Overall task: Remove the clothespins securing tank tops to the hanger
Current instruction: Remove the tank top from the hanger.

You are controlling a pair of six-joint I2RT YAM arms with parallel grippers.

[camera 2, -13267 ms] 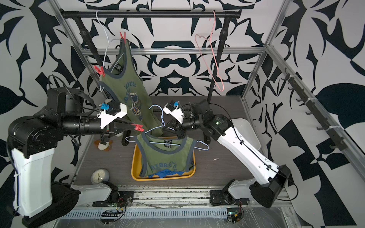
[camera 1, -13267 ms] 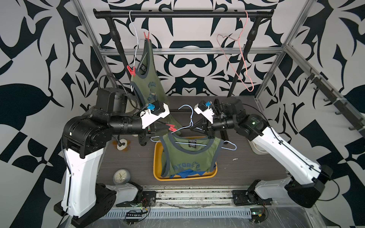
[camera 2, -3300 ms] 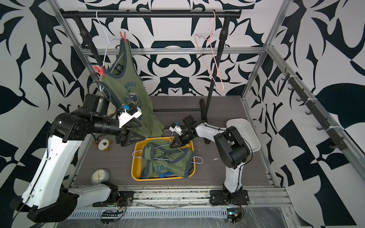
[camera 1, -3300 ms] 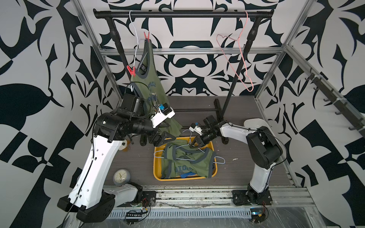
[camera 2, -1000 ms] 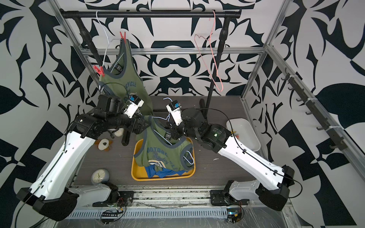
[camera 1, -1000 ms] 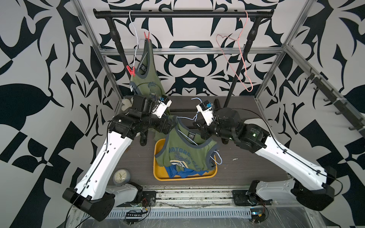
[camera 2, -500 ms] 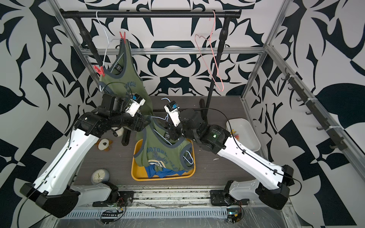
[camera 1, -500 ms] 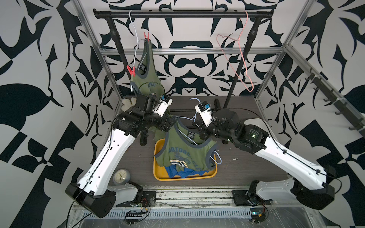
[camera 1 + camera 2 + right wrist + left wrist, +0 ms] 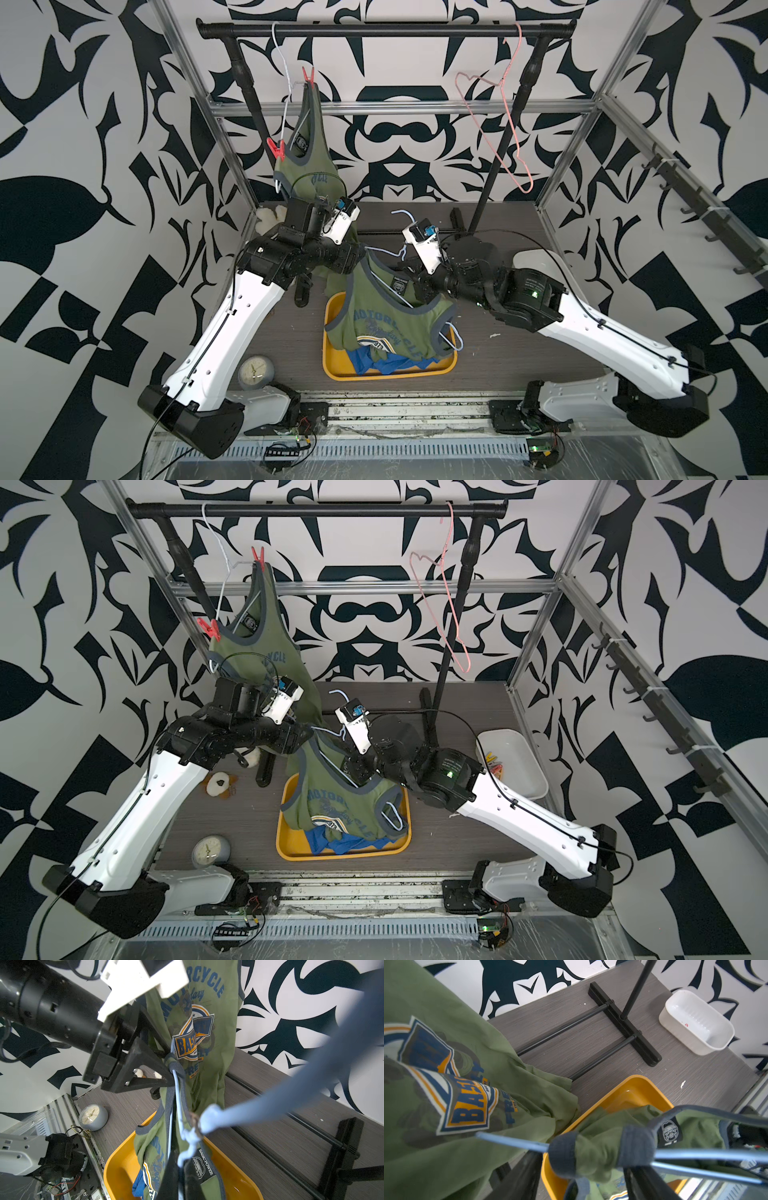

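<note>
One olive tank top [image 9: 307, 166] hangs from a white hanger on the rail, pinned by two red clothespins [image 9: 308, 74] [image 9: 276, 148]. A second olive tank top [image 9: 386, 328] hangs on a blue hanger [image 9: 207, 1120] over the yellow tray [image 9: 328, 365]. My right gripper [image 9: 181, 1176] is shut on that hanger's twisted neck. My left gripper [image 9: 585, 1161] is open, its jaws straddling the shoulder strap [image 9: 591, 1151] looped over the wire. No clothespin shows on this strap. A blue tank top [image 9: 386, 363] lies in the tray.
A white bin [image 9: 515, 762] at the right holds loose clothespins [image 9: 494, 762]. An empty pink hanger [image 9: 498, 120] hangs on the black rail. The rack's base bars [image 9: 623, 1022] cross the back of the table. A small clock [image 9: 255, 372] stands front left.
My left gripper's jaws have opened around the shoulder strap. The right gripper still holds the hanger up, shifted slightly.
</note>
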